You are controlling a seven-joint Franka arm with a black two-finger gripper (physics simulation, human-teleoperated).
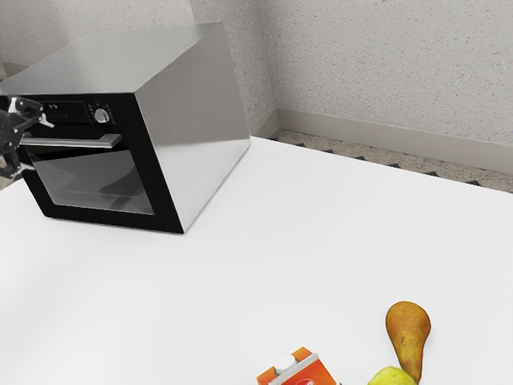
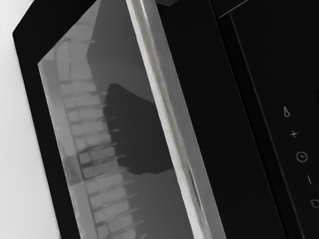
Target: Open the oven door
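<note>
At the exterior view's left edge is my gripper [image 1: 41, 146], open, its two fingertips well apart, one higher and one lower than the left part of the oven handle [image 1: 88, 143]. Whether the bar lies between them or just beyond them I cannot tell. The oven door [image 1: 164, 204] looks shut, flush with the black front. In the wrist view the metal handle [image 2: 174, 124] crosses slantwise, beside the dark glass window [image 2: 142, 134] of the door. No contact between fingers and handle can be made out.
The silver oven body [image 1: 192, 120] stands on the white table [image 1: 304, 241]. A knob [image 1: 101, 115] sits above the handle. Far from the oven, near the view's bottom, are an orange carton [image 1: 309, 373], a brown pear [image 1: 408, 327] and a yellow-green fruit [image 1: 391, 377].
</note>
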